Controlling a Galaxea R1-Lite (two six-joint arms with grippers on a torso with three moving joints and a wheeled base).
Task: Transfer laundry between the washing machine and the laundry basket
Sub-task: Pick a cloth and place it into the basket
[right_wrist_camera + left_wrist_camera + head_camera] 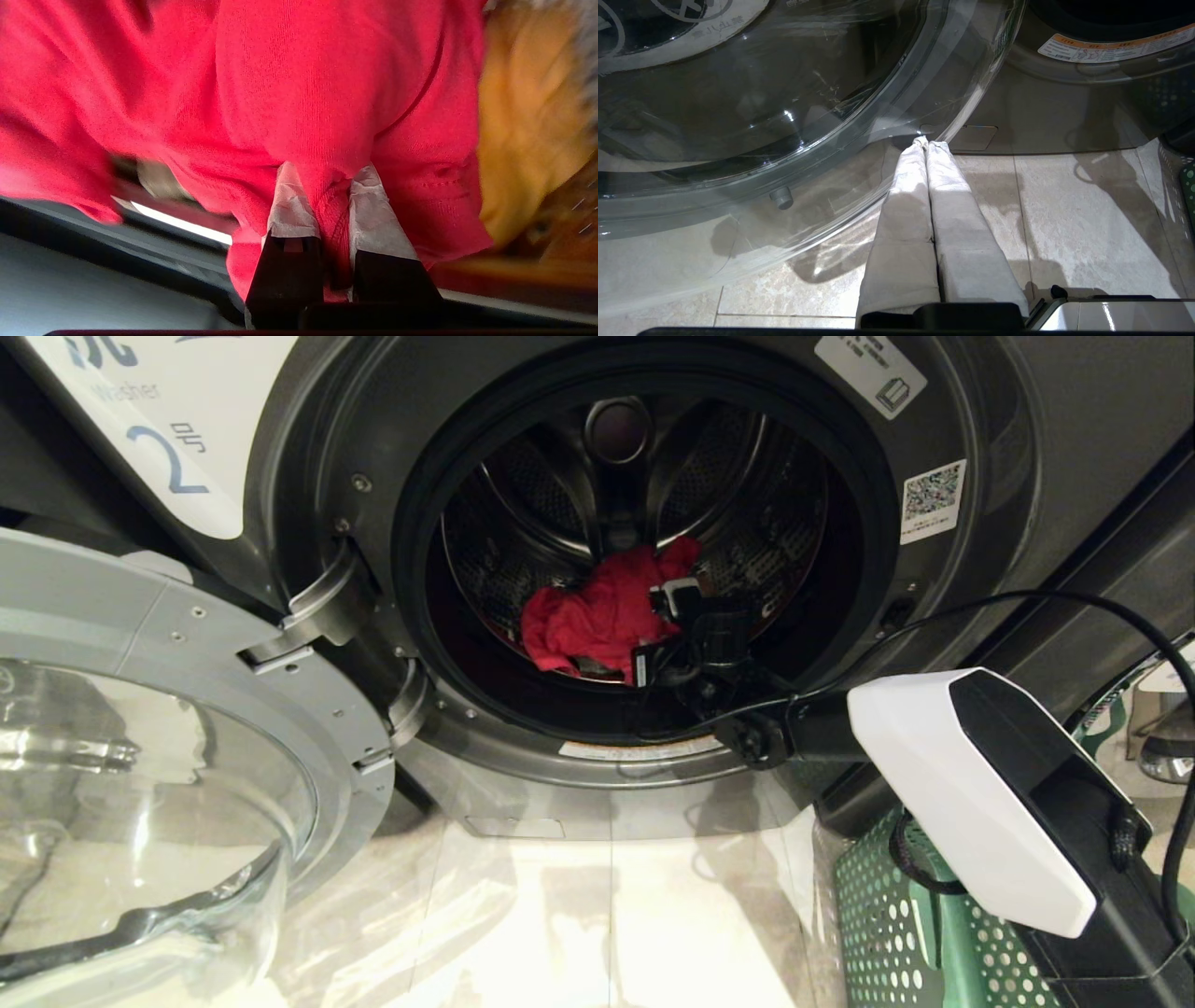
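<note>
The washing machine (317, 448) labelled 2 stands with its door swung open, and laundry lies in its drum (738, 495). My right gripper (658, 633) reaches in through the opening. In the right wrist view this right gripper (327, 175) is shut on a fold of the red-pink garment (299, 93), which fills the gap between the cloth-covered fingers (289, 205). From the head the red-pink garment (588, 621) is a crumpled heap on the drum floor. An orange-yellow garment (523, 116) lies beside it. The green laundry basket (887, 915) stands on the floor to the right of the washer.
The open glass door (187, 709) hangs out at the left, low over the tiled floor (597, 915). My left gripper (927, 140) is parked shut and empty just above the floor, beside the door's glass bowl (761, 93). A black cable (1102, 616) loops over my right forearm.
</note>
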